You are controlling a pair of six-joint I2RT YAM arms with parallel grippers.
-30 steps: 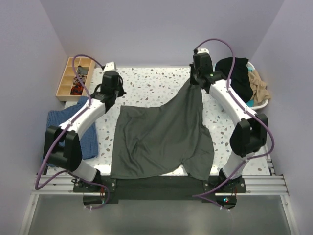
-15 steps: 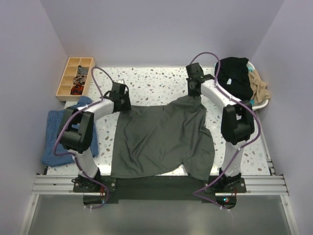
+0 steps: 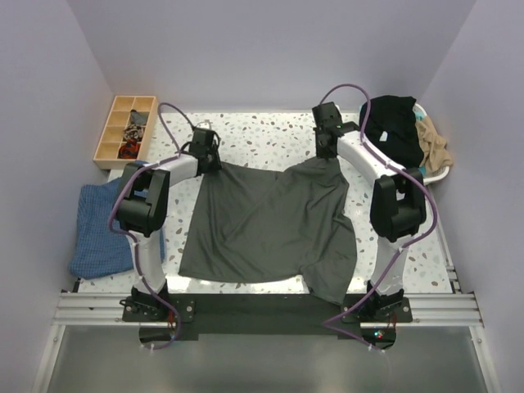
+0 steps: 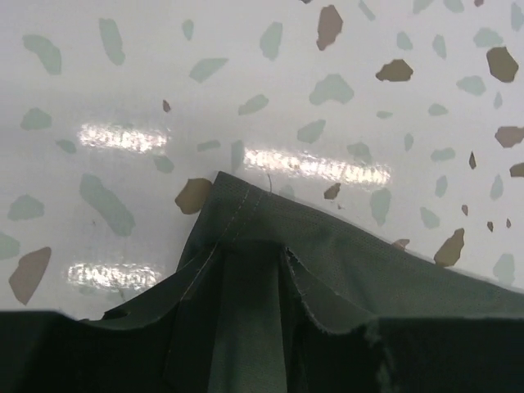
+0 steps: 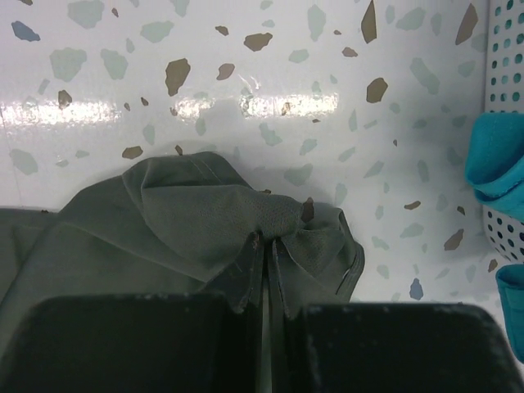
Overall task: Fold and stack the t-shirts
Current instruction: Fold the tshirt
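The dark charcoal-grey t-shirt (image 3: 266,221) lies spread over the middle of the table, with its near right part wrinkled. My left gripper (image 3: 205,157) is closing on the shirt's far left corner; in the left wrist view the hemmed corner (image 4: 246,221) comes to a peak on the table ahead of the gripper (image 4: 282,270). My right gripper (image 3: 327,154) is shut on the far right corner; in the right wrist view the gripper (image 5: 264,250) pinches bunched cloth (image 5: 205,213) low over the table. A black shirt (image 3: 393,127) and a tan shirt (image 3: 434,146) sit in a basket.
A white mesh basket (image 3: 440,173) stands at the right edge, and teal cloth (image 5: 495,160) shows beside it in the right wrist view. A folded blue cloth (image 3: 102,225) lies at the left edge. A wooden compartment tray (image 3: 124,127) sits at the far left.
The right gripper came down from holding the shirt raised. The left gripper reached the far left corner and is closing on it. The shirt was drawn away from the front edge and lies flatter.
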